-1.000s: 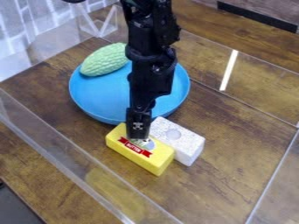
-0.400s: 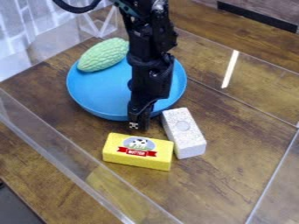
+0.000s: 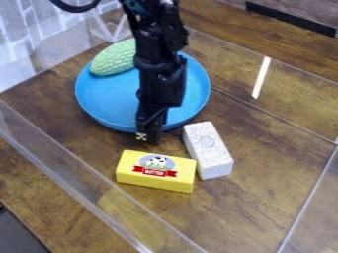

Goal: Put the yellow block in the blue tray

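Yellow block (image 3: 157, 169) lies flat on the wooden table (image 3: 278, 119), near of the blue tray (image 3: 106, 97) and beside a white block (image 3: 208, 149), while the gripper (image 3: 148, 129), grasping nothing, hangs above the tray's near rim, so it could nudge that neighbour when reaching down.

arm (image 3: 158, 49) vertical | gripper (image 3: 145, 128) pts down | jaws nrly closed, empty

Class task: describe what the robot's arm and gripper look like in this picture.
The arm is black throughout, built of blocky stacked segments, narrowing downward. A black cable loops at its top. The gripper is small and dark, with thin fingers. No markings are readable.
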Controlling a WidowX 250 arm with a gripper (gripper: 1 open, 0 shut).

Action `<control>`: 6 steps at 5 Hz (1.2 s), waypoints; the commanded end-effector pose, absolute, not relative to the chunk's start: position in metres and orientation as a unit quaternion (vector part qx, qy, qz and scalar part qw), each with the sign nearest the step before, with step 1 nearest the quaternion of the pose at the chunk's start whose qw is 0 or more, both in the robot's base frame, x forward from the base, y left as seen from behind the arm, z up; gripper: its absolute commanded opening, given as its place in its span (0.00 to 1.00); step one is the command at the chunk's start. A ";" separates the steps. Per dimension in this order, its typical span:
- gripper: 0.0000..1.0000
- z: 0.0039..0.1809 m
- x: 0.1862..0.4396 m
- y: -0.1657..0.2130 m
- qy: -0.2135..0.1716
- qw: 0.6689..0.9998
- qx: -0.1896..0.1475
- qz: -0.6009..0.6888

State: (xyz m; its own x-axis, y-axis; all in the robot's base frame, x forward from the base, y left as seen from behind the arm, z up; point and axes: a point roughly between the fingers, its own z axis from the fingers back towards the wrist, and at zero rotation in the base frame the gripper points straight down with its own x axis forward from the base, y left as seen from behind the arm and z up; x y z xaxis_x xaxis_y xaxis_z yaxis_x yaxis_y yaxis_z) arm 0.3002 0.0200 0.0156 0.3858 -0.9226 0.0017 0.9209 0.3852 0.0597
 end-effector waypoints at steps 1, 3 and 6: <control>1.00 0.020 0.304 0.017 -0.024 0.830 0.026 -0.556; 0.00 0.022 0.303 -0.005 -0.029 0.820 0.022 -0.571; 0.00 0.028 0.296 -0.035 -0.041 0.808 0.012 -0.588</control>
